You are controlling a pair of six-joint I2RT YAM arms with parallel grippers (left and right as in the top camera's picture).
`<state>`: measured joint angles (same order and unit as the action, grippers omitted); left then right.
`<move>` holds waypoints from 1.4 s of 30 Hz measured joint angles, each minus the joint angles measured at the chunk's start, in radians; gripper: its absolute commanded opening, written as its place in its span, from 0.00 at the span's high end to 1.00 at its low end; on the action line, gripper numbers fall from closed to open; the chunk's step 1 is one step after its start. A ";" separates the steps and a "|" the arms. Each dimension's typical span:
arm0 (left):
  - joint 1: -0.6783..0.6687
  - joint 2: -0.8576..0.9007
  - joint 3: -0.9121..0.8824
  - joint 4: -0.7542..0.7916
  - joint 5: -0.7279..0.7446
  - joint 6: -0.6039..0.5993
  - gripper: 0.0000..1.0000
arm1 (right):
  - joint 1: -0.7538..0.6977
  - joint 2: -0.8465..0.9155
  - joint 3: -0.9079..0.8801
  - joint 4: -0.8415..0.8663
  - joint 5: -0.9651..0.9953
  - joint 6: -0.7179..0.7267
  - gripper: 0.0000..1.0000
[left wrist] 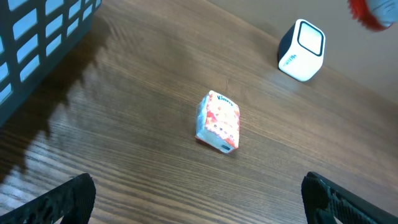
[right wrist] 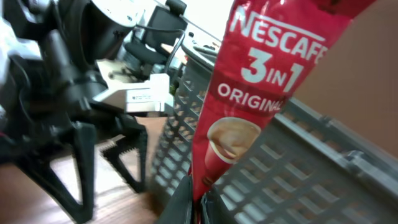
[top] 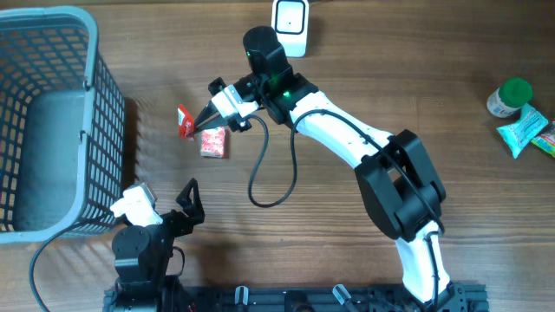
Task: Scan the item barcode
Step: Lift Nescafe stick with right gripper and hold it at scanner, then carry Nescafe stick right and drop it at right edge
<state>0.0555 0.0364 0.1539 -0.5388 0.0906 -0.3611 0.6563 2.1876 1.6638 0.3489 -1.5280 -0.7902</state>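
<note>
The right gripper [top: 198, 120] is clamped on one end of a red Nescafé 3-in-1 sachet [top: 183, 122], its jaws pinched together on the thin edge. In the overhead view the sachet sticks out from the fingertips toward 11 o'clock, held over the table just short of the grey basket [top: 52, 52]. In the right wrist view it rises straight up from the fingertips, printed face to the camera and the basket wall behind it.

The white scanner [top: 290, 26] stands well apart from the sachet, at about 1 o'clock. A small tissue pack [top: 213, 141] lies on the table just beside the sachet, at about 4 o'clock.

The left gripper [top: 192, 204] is near the table's front edge at 6 o'clock from the sachet. Its jaws are wide apart and hold nothing.
</note>
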 measured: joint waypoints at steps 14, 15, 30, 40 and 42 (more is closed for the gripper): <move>0.000 0.000 0.000 0.000 -0.003 0.000 0.00 | 0.000 -0.003 0.001 0.531 0.040 -0.045 0.96; 0.000 0.000 0.000 0.000 -0.003 0.000 0.00 | 0.000 -0.003 0.001 0.531 0.036 -0.027 0.95; 0.000 0.000 0.000 0.000 -0.003 0.000 0.00 | -0.091 -0.013 0.007 -0.549 0.043 0.733 0.96; 0.000 0.000 0.000 0.000 -0.003 0.000 0.00 | -0.135 -0.013 0.007 -0.792 0.644 1.050 0.95; 0.000 0.000 0.000 0.000 -0.003 0.000 0.00 | -0.134 -0.013 0.007 -0.793 0.795 1.083 0.95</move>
<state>0.0555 0.0364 0.1539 -0.5392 0.0872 -0.3611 0.5220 2.1746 1.6707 -0.4442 -0.7330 0.2924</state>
